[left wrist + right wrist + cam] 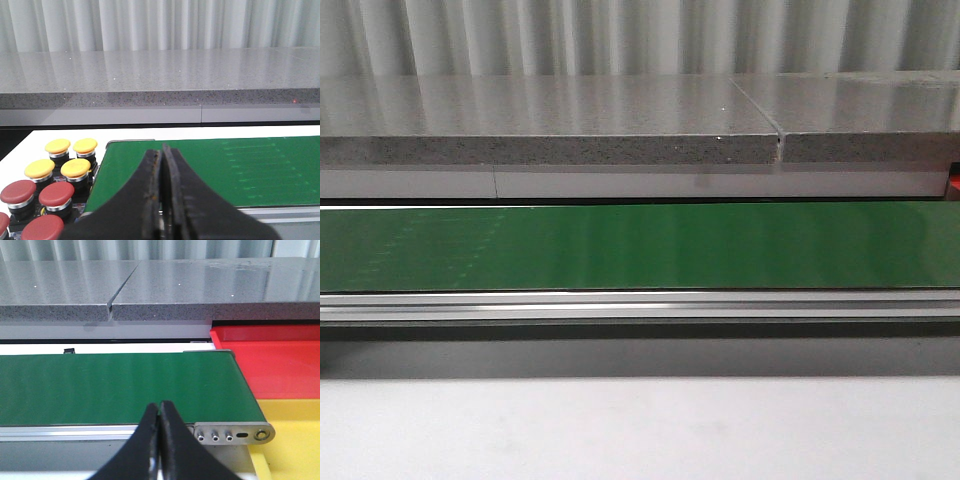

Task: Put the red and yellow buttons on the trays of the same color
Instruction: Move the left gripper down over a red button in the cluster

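From the front camera we only get the green conveyor belt point(640, 245) running side to side, its aluminium rail point(640, 305), the white table point(640, 430) in front and a grey speckled stone counter point(550, 130) behind it, no buttons, trays or arms in there at all.

The left wrist cam is where we find the buttons: four yellow buttons point(66, 157) and a cluster of red buttons point(37, 202) standing together just beside one end of the belt. The left gripper point(161, 197) has its black fingers pressed together with nothing between them.

The right wrist cam gives us the opposite end of the belt, with the red tray point(272, 362) and the yellow tray point(292, 440) sitting right next to the end roller, the red one farther back. The right gripper point(160, 440) is also pinched closed on nothing.

Behind everything hang pale pleated curtains point(160, 22).
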Motion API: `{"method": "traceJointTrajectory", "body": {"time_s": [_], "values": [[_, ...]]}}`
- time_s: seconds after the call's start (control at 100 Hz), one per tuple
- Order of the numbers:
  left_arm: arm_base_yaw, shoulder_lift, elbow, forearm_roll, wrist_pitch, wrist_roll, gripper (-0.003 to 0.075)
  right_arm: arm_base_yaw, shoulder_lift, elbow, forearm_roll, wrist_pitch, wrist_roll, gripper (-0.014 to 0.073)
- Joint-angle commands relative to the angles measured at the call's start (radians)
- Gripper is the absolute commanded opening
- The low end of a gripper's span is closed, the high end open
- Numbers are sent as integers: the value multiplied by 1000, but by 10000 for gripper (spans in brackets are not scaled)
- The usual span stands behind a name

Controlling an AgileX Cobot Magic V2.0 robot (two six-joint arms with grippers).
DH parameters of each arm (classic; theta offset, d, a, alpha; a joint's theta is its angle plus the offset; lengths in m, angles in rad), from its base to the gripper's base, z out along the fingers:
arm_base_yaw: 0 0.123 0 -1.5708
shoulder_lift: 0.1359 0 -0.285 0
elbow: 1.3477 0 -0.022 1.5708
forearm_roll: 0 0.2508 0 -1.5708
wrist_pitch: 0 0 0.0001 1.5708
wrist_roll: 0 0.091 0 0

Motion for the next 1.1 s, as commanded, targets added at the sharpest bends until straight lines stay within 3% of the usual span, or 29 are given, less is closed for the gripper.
{"method": "traceJointTrajectory", "body": {"time_s": [0.0, 0.87, 1.09], "values": [[2, -31, 61, -6, -79, 0, -20, -5, -21, -20, -10, -83, -4, -67], [2, -31, 38, -6, -78, 0, -20, -5, -21, -20, -10, -83, -4, -67], [2, -27, -117, -19, 170, 0, -20, -5, -21, -20, -10, -83, -4, -67]]}}
